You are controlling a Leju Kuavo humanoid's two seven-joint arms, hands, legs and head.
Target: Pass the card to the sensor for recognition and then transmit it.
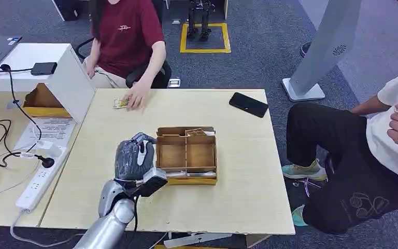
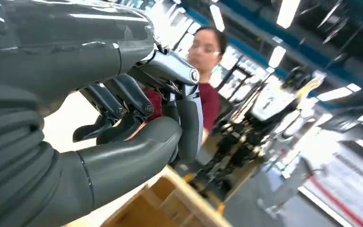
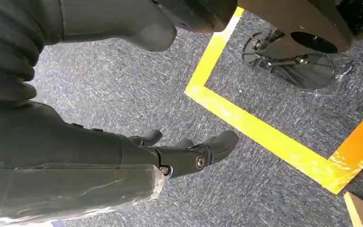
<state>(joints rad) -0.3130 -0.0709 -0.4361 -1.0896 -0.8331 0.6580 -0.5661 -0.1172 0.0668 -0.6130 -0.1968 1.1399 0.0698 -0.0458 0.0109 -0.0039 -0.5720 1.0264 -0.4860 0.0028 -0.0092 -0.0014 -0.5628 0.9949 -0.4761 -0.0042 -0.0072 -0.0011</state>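
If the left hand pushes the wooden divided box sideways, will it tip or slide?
The wooden box looks low and wide, flat on the table, so it would probably slide. It seems thin-walled, likely light. The left hand is beside it.

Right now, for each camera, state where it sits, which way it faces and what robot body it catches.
Head view: high on the body, looking down at the table and wooden box; left hand visible.
Left wrist view: behind the left hand, facing a seated person past the box.
Right wrist view: behind the hanging right hand, facing carpet.
Head and left wrist views share hand, box and person.
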